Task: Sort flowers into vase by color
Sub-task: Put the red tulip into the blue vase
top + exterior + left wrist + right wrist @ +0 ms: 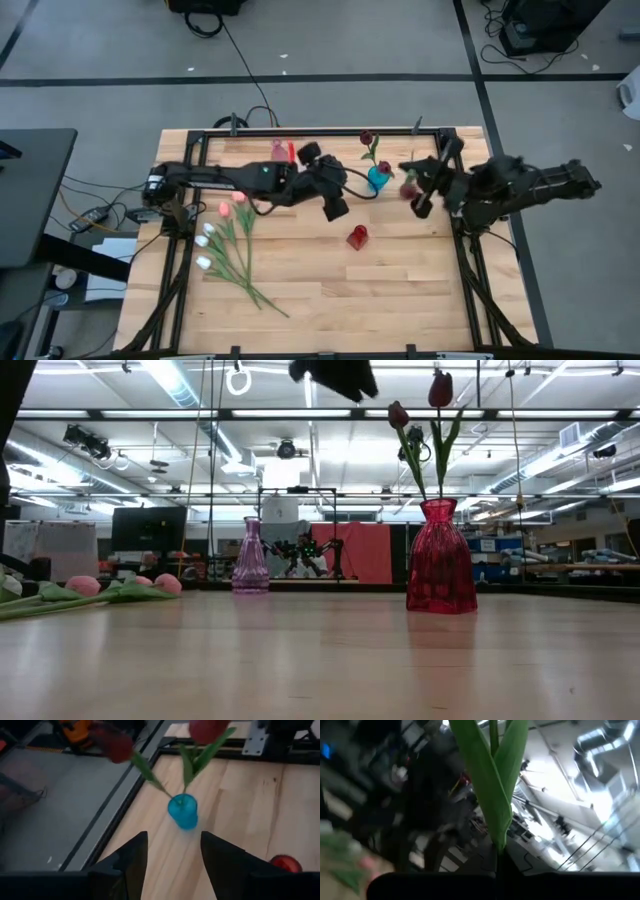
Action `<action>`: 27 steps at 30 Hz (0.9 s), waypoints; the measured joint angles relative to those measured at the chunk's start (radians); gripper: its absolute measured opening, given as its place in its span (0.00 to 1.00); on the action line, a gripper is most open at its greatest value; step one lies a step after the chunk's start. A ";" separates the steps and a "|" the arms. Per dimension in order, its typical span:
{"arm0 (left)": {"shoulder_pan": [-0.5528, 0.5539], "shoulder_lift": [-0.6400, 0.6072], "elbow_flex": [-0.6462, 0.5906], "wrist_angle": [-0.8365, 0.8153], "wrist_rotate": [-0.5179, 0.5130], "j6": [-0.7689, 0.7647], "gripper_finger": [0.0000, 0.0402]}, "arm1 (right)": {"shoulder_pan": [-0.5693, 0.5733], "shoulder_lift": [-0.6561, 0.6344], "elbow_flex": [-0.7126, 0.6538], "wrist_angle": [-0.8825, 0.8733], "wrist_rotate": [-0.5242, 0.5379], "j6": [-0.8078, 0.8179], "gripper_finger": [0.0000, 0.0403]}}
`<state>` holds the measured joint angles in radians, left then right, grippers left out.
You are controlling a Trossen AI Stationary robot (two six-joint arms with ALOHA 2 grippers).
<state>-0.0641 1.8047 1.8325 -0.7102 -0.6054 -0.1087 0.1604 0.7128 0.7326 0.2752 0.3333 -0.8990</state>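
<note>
A blue vase (378,179) (182,811) stands near the table's far edge and holds two dark red tulips (366,137) by their stems. My left gripper (336,206) (170,852) hovers open just left of it, above the table. My right gripper (424,193) is right of the blue vase, shut on a third dark red tulip (408,188). An empty red vase (357,237) (440,560) stands nearer. A pink vase (279,150) (250,560) stands at the far edge. Pink and white tulips (225,240) lie flat on the left. My right gripper holds the dark red tulip by its stem (499,857), below the green leaves (492,785). The fingers come level from the table's right side. The tulip is lifted clear of the table, its head beside the fingers, toward the table's near side. The gripper's body hides the pinch itself.
A black metal frame (300,132) runs along the table's far and side edges. Bare wood (400,290) lies open in the near half. A cable (360,190) loops between the left gripper and the blue vase.
</note>
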 joint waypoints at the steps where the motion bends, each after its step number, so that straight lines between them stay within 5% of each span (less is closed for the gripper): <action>1: 0.006 -0.010 -0.046 0.059 0.019 0.008 0.47 | -0.022 -0.015 0.000 -0.005 -0.026 0.055 0.02; 8: 0.037 -0.132 -0.440 0.437 0.142 0.000 0.47 | -0.255 -0.072 0.000 -0.110 -0.321 0.373 0.02; 16: 0.034 -0.280 -0.812 0.876 0.193 -0.003 0.47 | -0.556 0.018 -0.041 -0.063 -0.672 0.613 0.02; 27: 0.010 -0.436 -0.942 0.856 0.167 -0.072 0.47 | -0.774 0.120 -0.245 0.249 -0.856 0.796 0.02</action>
<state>-0.0543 1.3683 0.8907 0.1461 -0.4384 -0.1806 -0.6139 0.8324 0.4877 0.5247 -0.5229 -0.1032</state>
